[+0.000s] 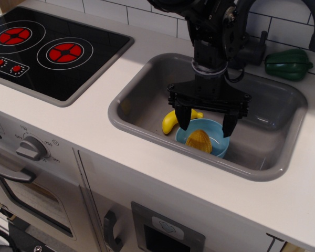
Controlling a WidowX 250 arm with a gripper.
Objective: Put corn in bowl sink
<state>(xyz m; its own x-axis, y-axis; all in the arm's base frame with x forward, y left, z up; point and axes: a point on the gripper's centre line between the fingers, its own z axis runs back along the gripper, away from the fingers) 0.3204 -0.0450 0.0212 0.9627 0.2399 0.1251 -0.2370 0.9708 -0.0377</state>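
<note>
The yellow corn point(199, 140) lies inside the light blue bowl point(218, 146), which stands in the grey sink point(147, 100). My gripper point(207, 122) hangs just above the bowl, open and empty, with its black fingers spread to either side of the corn and apart from it.
A smooth yellow banana point(170, 120) lies in the sink just left of the bowl. A green pepper point(289, 64) sits on the counter at the back right. The black faucet point(252, 47) stands behind the sink. A black stovetop point(47, 47) is at the left.
</note>
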